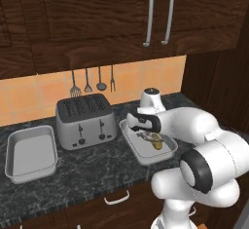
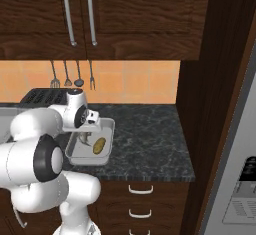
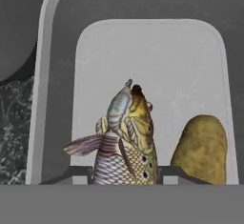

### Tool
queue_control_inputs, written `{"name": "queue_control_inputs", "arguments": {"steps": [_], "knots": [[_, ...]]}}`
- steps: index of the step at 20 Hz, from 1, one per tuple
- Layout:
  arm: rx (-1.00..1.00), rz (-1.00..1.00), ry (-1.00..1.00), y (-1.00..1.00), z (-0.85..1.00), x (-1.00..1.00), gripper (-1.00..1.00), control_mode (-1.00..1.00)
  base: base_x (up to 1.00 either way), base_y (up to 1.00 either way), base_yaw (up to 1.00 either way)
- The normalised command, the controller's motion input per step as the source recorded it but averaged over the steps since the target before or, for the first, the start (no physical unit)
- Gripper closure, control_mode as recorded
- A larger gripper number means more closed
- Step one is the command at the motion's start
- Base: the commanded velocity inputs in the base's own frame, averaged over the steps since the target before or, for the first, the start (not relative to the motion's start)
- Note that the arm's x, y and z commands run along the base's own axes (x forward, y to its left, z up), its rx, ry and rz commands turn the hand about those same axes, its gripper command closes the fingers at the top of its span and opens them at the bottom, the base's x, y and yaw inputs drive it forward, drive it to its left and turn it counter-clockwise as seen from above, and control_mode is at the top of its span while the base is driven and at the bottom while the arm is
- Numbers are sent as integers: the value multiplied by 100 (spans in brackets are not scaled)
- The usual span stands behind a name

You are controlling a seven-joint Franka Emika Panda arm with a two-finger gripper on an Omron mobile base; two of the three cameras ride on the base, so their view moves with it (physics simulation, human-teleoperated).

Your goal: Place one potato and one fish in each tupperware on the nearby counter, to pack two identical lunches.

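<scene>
The gripper (image 3: 125,173) is clamped on a fish (image 3: 125,139), its two dark fingertips pressing the scaled body from either side in the hand view, with the fish's head pointing away along the tray floor. Just beside the fish, to its right in that view, lies a golden-brown potato (image 3: 202,149), inside the same tupperware (image 3: 57,99). From the left base view the hand hangs over this tray (image 1: 168,151), which sits on the dark marbled worktop (image 1: 97,167) to the right of a silver toaster (image 1: 86,121); the potato (image 1: 156,142) shows below the hand, with the fish (image 1: 145,135) next to it. In the right base view the potato (image 2: 99,145) rests toward the tray's right side. A second tupperware (image 1: 30,153) stands to the left of the toaster, well apart from the first. Behind, cooking utensils (image 1: 92,82) hang on the tiled wall under dark wood cupboards (image 1: 121,13)
</scene>
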Motion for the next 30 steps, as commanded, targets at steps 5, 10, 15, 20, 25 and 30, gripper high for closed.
{"name": "queue_control_inputs", "arguments": {"steps": [5,10,15,20,25,30], "knots": [[0,-4,-1,4,-25,16,100,-100,0,0,0],[0,-3,0,2,-11,0,100,-100,0,0,0],[0,-2,0,8,0,0,-100,-100,0,0,0],[0,-3,0,1,8,-2,-100,-100,0,0,0],[0,-2,-6,0,73,-61,-100,-100,0,0,0],[0,0,-9,0,67,-100,-100,-100,0,0,0]]}}
